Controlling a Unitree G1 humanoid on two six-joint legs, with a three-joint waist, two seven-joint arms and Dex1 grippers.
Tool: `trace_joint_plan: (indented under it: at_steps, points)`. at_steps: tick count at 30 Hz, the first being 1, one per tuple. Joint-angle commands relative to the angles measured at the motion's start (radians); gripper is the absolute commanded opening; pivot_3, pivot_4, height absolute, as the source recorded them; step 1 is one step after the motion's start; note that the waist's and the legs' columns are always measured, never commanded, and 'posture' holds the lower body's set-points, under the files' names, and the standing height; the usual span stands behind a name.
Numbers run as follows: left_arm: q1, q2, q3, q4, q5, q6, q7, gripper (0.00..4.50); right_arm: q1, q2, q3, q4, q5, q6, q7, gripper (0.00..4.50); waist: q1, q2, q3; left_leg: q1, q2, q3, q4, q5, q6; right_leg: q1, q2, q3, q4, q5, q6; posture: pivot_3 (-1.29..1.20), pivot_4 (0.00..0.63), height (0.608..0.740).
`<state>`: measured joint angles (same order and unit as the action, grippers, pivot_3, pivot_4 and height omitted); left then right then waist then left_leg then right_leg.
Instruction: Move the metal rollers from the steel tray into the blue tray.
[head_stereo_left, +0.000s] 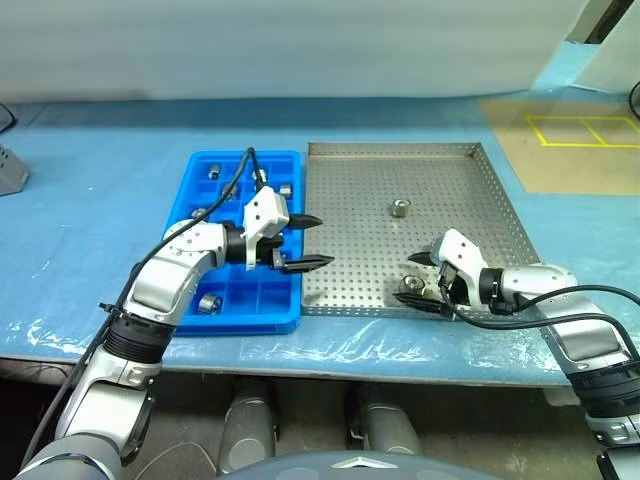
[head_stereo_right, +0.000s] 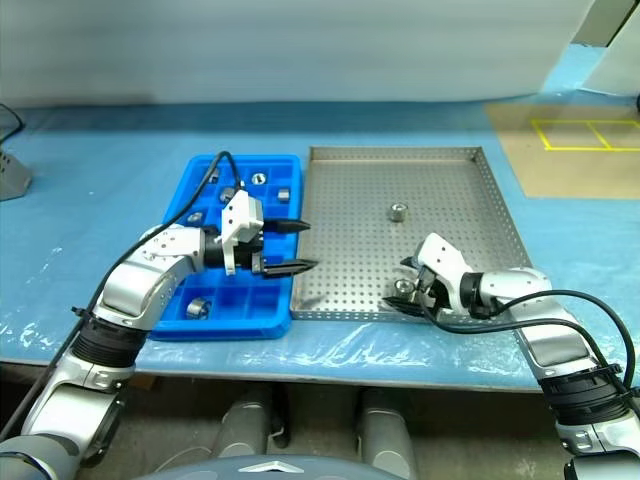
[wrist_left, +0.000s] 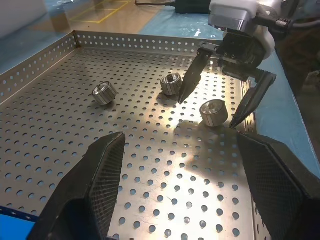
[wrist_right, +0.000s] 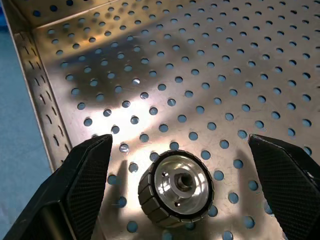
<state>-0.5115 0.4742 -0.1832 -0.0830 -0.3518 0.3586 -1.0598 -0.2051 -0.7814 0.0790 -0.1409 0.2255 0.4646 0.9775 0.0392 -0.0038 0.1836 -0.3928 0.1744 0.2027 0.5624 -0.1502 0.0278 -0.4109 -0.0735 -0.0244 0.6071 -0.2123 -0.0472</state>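
Right gripper (head_stereo_left: 428, 280) held wide open, empty, straddling metal roller (head_stereo_left: 411, 285) at near edge of steel tray (head_stereo_left: 480, 190); roller axis upright; left gripper (head_stereo_left: 305, 243) open, empty, farther off

3 metal rollers (head_stereo_left: 401, 208) on steel tray (head_stereo_left: 480, 160); others in blue tray (head_stereo_left: 291, 320).

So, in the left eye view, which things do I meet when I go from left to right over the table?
blue tray → left gripper → steel tray → metal roller in the tray's middle → right gripper
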Motion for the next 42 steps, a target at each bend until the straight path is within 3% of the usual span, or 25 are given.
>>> trace_joint_plan:
  at_steps: [1,11,14,20,21,33,37,42]
  points:
    - [0.002,0.007,0.004,-0.050,-0.005,-0.001,0.004,3.73,0.014,0.005,-0.013,0.043,-0.016,-0.031,-0.018,4.50,0.000,0.000,0.000,0.001,0.000,0.000,0.000,0.000,0.000,0.001,0.000,0.000,0.000,0.000,-0.001,-0.16,0.150,0.740]
    - [0.017,0.008,-0.007,-0.050,0.022,-0.011,0.024,3.73,0.019,-0.008,0.014,0.199,-0.049,-0.105,0.012,4.50,0.005,-0.001,-0.001,0.003,-0.001,0.000,0.000,-0.002,0.003,0.006,-0.001,-0.001,-0.003,0.000,0.000,-0.15,0.150,0.740]
    - [0.013,0.007,-0.008,-0.050,0.027,-0.010,0.030,3.77,0.020,-0.010,0.020,0.192,-0.035,-0.111,0.045,3.90,0.007,-0.001,-0.001,0.007,-0.003,0.000,0.000,-0.003,0.005,0.011,-0.003,-0.001,-0.003,-0.001,0.001,-0.15,0.150,0.740]
    - [0.009,-0.001,-0.017,-0.039,0.039,-0.015,0.044,3.77,0.009,-0.005,0.021,0.196,-0.037,-0.128,0.059,1.84,0.006,-0.001,-0.001,0.010,-0.002,-0.001,0.001,-0.003,0.005,0.014,-0.003,0.000,-0.004,-0.004,0.007,-0.14,0.150,0.740]
    - [0.008,-0.003,-0.021,-0.035,0.045,-0.018,0.048,3.77,0.001,0.002,0.022,0.208,-0.051,-0.132,0.039,1.76,0.006,-0.001,-0.001,0.010,-0.002,-0.001,0.001,-0.003,0.005,0.014,-0.003,0.000,-0.004,-0.004,0.007,-0.14,0.150,0.740]
    - [0.052,0.054,0.051,-0.075,0.035,0.001,0.079,3.77,-0.087,0.021,0.005,0.179,-0.041,-0.118,0.022,1.76,-0.002,-0.002,-0.001,0.009,-0.002,-0.001,0.001,-0.003,0.004,0.010,-0.002,0.000,-0.002,-0.004,0.007,-0.12,0.150,0.740]
    - [0.095,0.168,0.157,-0.122,-0.015,0.024,0.045,3.77,-0.150,0.038,0.003,0.060,0.009,-0.063,0.047,1.76,-0.007,-0.001,0.000,0.007,-0.001,0.000,-0.002,-0.002,0.002,0.006,-0.002,0.000,-0.001,-0.004,0.007,-0.08,0.150,0.740]
    - [0.140,0.268,0.256,-0.108,-0.032,0.021,0.037,3.77,-0.258,0.114,0.078,0.061,-0.007,-0.082,0.075,1.76,0.003,-0.001,0.000,0.006,-0.001,0.000,-0.005,-0.001,0.001,0.004,-0.001,-0.001,-0.001,-0.001,0.000,0.00,0.150,0.740]
